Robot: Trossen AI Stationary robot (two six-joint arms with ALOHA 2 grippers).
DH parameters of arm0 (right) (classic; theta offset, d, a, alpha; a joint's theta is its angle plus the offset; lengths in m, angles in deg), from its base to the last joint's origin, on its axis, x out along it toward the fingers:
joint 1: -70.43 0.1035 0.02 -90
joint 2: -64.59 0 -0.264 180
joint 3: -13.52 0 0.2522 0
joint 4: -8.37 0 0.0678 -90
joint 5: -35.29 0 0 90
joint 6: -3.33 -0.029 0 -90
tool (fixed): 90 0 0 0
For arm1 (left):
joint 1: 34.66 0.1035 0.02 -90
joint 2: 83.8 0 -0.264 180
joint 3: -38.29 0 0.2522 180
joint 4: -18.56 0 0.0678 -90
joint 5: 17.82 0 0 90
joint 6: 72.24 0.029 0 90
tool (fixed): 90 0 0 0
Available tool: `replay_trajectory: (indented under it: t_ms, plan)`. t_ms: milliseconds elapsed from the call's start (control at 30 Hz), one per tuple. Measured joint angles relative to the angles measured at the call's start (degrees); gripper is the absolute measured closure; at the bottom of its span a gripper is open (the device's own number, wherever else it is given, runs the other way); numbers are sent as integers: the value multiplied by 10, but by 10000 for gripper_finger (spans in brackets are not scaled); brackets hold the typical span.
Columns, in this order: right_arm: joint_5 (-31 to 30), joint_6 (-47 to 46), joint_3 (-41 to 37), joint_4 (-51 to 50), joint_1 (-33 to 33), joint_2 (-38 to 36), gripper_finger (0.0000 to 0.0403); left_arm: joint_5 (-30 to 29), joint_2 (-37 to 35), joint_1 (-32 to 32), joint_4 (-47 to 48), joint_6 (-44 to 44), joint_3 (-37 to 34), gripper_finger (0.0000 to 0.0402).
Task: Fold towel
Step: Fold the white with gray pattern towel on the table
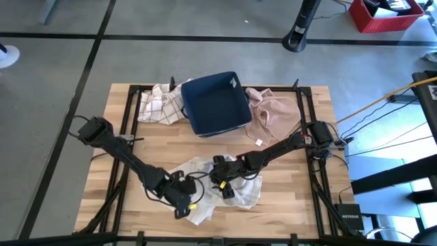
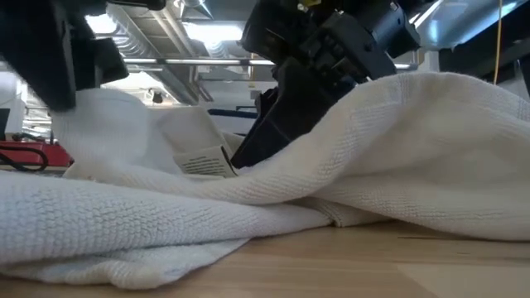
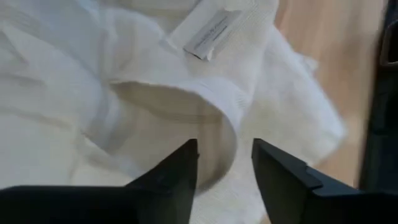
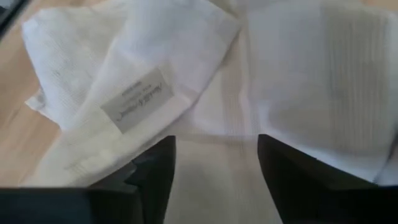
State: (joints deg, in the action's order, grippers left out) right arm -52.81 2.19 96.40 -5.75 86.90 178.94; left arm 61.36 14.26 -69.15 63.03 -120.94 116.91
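A white towel (image 1: 205, 179) lies crumpled on the wooden counter (image 1: 287, 198) at about six o'clock, bunched into soft folds with both arms reaching down to it. The left gripper (image 3: 225, 168) hangs just above a rolled hem of the cloth, its two dark fingers spread with a fold showing in the gap between them and nothing pinched. The right gripper (image 4: 216, 163) hovers over the towel's flatter middle, its fingers also spread wide and holding nothing. A sewn-in care label (image 4: 138, 99) lies face up on the cloth near the right gripper; it carries a line of script and smaller print, but the writing is too small to read. The same label shows in the low view (image 2: 204, 161) as a white tag with dark lines of text, likewise unreadable. At twelve o'clock on the counter sits a dark blue bin (image 1: 216, 102), with a checked cloth (image 1: 161, 104) touching it at its nine o'clock side and a pink cloth (image 1: 273, 115) at its three o'clock side.
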Motion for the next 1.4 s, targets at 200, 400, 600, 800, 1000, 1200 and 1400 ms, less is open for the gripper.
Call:
replay_trajectory:
  t_ms: [200, 400, 600, 800, 1000, 1200, 1400]
  plan:
    - [-2, 1, 0, -2, 0, 0, 157, -7, -12, 37, -5, -55, 0, 234]
    - [-2, 1, 0, -12, 0, 0, 157, -7, -4, 63, -13, -74, 0, 239]
    - [-19, 1, 0, -24, 0, 0, 157, 18, 13, 67, -16, -88, 0, 240]
    - [-28, 2, 0, -26, 0, 0, 157, -10, 30, 69, -35, -70, 0, 243]
    - [-28, 14, 0, -28, 0, -2, 157, -68, 33, 67, -28, -15, 0, 324]
    - [-23, 12, 32, -112, 1, -34, 157, -82, 36, 58, -33, 46, 1, 391]
    - [-17, -39, 62, -285, 30, -100, 157, -113, 30, 29, 10, 123, 48, 397]
